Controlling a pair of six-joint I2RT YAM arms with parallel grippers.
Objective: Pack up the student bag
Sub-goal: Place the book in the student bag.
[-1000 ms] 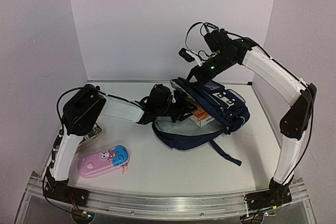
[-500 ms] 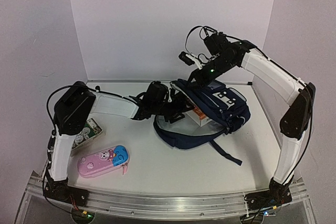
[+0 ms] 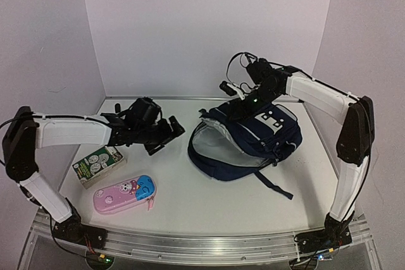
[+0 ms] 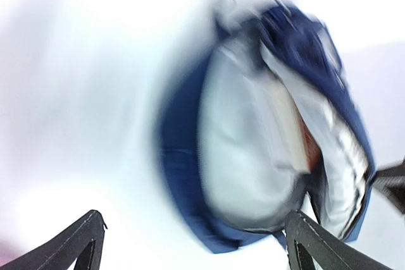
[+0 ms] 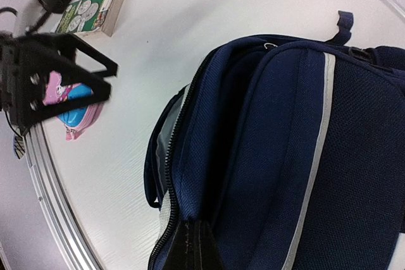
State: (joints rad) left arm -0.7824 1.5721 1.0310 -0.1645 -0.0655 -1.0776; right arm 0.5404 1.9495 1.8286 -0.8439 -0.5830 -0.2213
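Observation:
The navy student bag (image 3: 266, 137) lies at the right middle of the table, its main compartment gaping toward the left and showing grey lining (image 4: 253, 156). A white and orange item (image 4: 297, 134) sits inside, blurred. My right gripper (image 3: 238, 107) is shut on the fabric beside the zip at the bag's upper edge (image 5: 196, 245) and holds the flap up. My left gripper (image 3: 168, 136) hovers left of the bag's mouth, open and empty, with its fingertips (image 4: 88, 238) wide apart.
A green box printed with coins (image 3: 98, 164) lies at the left, also seen in the right wrist view (image 5: 92, 12). In front of it is a pink and blue pencil case (image 3: 124, 194). The bag's strap (image 3: 275, 184) trails toward the front.
My left gripper opened, drew out of the bag's mouth and swung back to the left, uncovering the green box. The right gripper dropped slightly with the flap.

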